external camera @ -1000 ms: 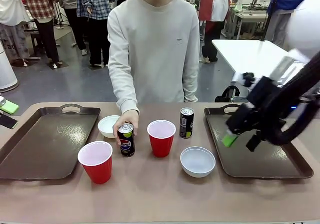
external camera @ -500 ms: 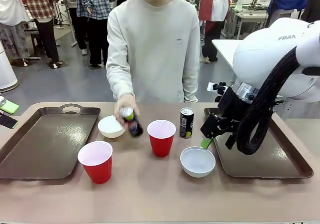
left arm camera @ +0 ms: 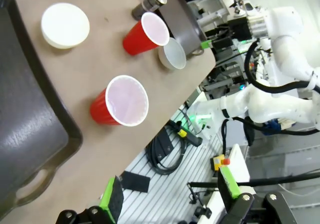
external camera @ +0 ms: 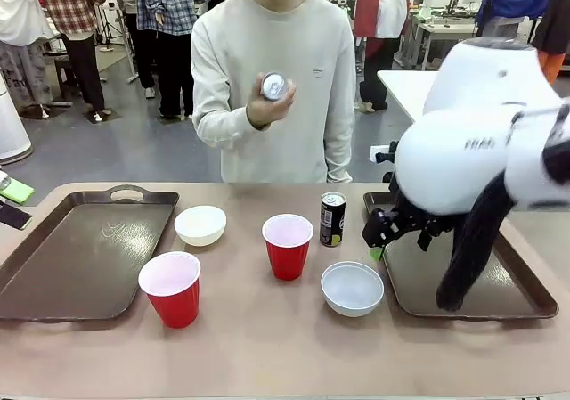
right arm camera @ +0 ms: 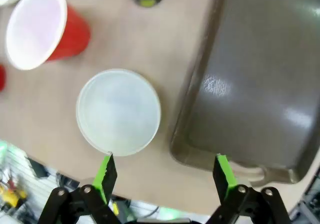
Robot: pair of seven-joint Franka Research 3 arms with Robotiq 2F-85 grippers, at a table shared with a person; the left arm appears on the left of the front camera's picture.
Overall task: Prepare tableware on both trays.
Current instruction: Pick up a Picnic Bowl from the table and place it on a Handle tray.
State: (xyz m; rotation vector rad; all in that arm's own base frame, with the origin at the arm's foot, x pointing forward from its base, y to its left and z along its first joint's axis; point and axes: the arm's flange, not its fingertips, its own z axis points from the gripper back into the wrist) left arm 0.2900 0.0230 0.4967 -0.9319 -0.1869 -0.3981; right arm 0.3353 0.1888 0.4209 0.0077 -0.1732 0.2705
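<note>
A person across the table holds one dark can [external camera: 273,86] up at chest height in one hand. The other can [external camera: 332,219] stands beside the right tray [external camera: 472,280]. Two red cups [external camera: 288,246] [external camera: 171,288] and two white bowls [external camera: 200,224] [external camera: 352,288] sit on the table between the right tray and the left tray [external camera: 80,257]. My right gripper [right arm camera: 164,173] hangs open above the gap between the near bowl [right arm camera: 118,112] and the right tray's rim [right arm camera: 200,104]. My left gripper [left arm camera: 170,194] is open, off the table's near edge, holding nothing.
Both trays are bare inside. My left gripper's black and green fingers show in the air at the front view's left edge [external camera: 13,191]. My right arm's bulky white body [external camera: 472,151] looms over the right tray. People stand farther back in the room.
The person lifted the can off the table up to the chest. My right arm swung left, bringing its gripper from over the right tray to the tray's left rim by the near bowl.
</note>
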